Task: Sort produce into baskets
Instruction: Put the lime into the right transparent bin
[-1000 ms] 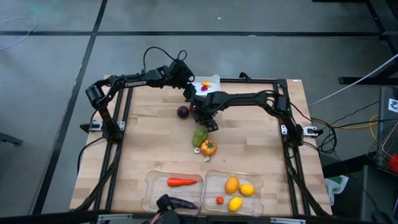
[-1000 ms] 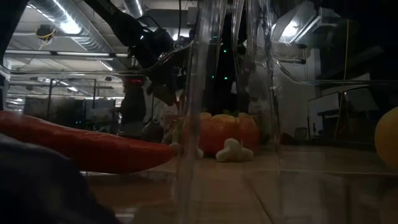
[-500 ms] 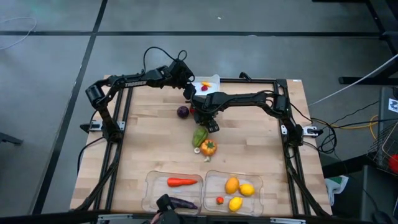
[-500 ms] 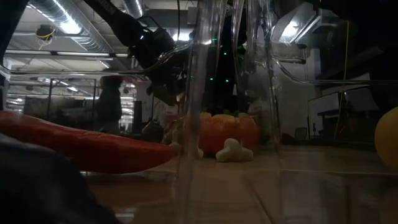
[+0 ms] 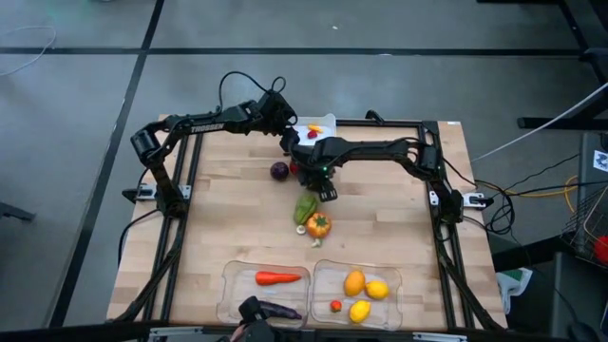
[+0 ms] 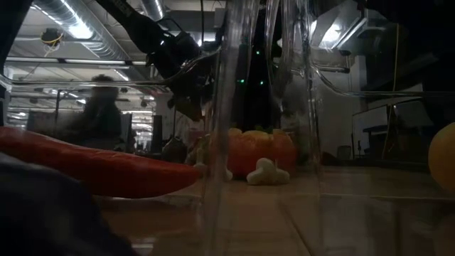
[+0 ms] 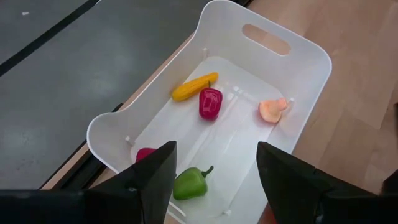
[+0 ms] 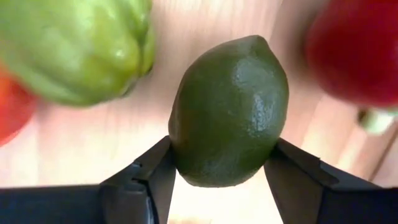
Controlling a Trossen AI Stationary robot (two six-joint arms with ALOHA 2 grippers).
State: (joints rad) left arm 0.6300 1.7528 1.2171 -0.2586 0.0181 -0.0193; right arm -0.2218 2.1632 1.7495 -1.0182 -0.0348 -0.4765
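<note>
Right fingers [image 8: 217, 180] pinching green lime [image 8: 229, 109]; left fingers [image 7: 214, 180] spread above white bin [image 7: 298, 74].

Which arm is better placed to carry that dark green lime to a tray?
The right. Its hand already has both fingers against the lime, while the left hand hovers open over the white bin.
</note>
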